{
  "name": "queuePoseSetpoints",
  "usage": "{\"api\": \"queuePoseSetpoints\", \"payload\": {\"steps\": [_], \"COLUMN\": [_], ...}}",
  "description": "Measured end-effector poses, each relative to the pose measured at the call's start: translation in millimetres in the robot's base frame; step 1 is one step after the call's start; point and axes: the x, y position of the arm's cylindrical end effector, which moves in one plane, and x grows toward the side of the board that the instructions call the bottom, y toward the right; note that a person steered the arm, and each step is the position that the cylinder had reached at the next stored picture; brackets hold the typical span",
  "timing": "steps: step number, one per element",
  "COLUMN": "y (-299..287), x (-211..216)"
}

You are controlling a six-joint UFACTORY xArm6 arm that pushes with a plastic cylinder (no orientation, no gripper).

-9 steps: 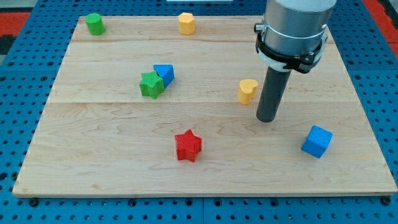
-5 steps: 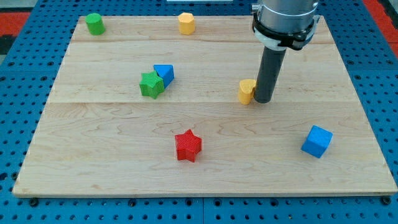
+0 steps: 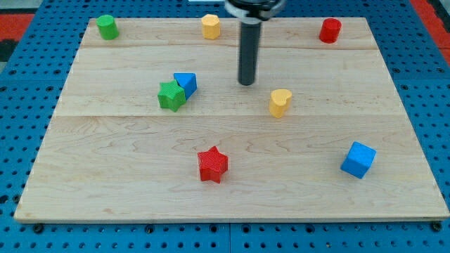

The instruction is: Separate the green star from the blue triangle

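Observation:
The green star [image 3: 171, 95] sits left of the board's centre. The blue triangle [image 3: 185, 83] touches it on its upper right side. My tip [image 3: 246, 83] stands on the board to the right of the blue triangle, a clear gap away, at about the triangle's height in the view. The tip touches no block.
A yellow block [image 3: 280, 102] lies just lower right of the tip. A red star [image 3: 212, 165] is at the bottom centre, a blue cube [image 3: 358, 159] at the lower right. A green cylinder [image 3: 107, 27], a yellow block [image 3: 210, 26] and a red cylinder [image 3: 330, 30] line the top edge.
My tip has moved up and to the left, from right of the middle yellow block past it to a spot right of the blue triangle. No block has visibly shifted.

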Motion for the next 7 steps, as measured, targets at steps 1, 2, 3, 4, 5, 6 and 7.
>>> {"api": "queuePoseSetpoints", "payload": {"steps": [1, 2, 3, 4, 5, 6, 7], "y": [-13, -24, -61, -123, -136, -119, -112], "x": [-11, -37, -56, -52, -18, -13, -4]}}
